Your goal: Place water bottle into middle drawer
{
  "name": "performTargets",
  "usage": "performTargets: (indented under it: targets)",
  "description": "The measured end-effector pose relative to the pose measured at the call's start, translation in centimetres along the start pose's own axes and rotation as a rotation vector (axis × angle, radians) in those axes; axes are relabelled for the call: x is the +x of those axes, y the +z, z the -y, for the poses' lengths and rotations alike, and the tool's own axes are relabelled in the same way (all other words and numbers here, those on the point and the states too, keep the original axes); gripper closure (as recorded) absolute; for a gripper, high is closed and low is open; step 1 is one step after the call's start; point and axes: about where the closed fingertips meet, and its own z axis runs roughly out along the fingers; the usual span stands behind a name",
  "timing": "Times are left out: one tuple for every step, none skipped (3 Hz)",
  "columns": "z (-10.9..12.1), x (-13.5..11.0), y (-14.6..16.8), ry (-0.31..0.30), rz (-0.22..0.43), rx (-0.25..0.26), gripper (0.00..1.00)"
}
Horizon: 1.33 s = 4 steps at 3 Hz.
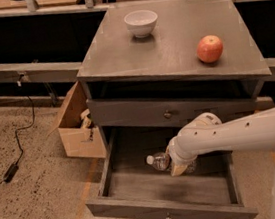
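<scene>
The water bottle (159, 161) is a small clear bottle with a white cap, lying sideways with its cap pointing left, low inside the open middle drawer (137, 182). My gripper (177, 165) is at the end of the white arm that reaches in from the right, and it sits around the bottle's right half inside the drawer. The rest of the bottle is hidden behind the wrist. The drawer is pulled out wide below the cabinet, its front panel toward me.
A white bowl (141, 22) and a red apple (210, 49) sit on the grey cabinet top (169, 46). A shut drawer with a round knob (167, 113) is above the open one. A cardboard box (77, 127) stands at the left, and cables lie on the floor.
</scene>
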Motion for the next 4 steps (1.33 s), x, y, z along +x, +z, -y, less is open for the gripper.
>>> performTargets:
  targets:
    - [-0.8, 1.7, 2.7, 0.009, -0.021, -0.021, 1.0]
    - [-1.8, 2.9, 4.9, 0.038, -0.036, -0.048, 0.82]
    - [-2.4, 3.2, 6.2, 0.057, -0.036, -0.054, 0.59]
    - [-2.8, 3.3, 6.8, 0.082, -0.035, -0.055, 0.35]
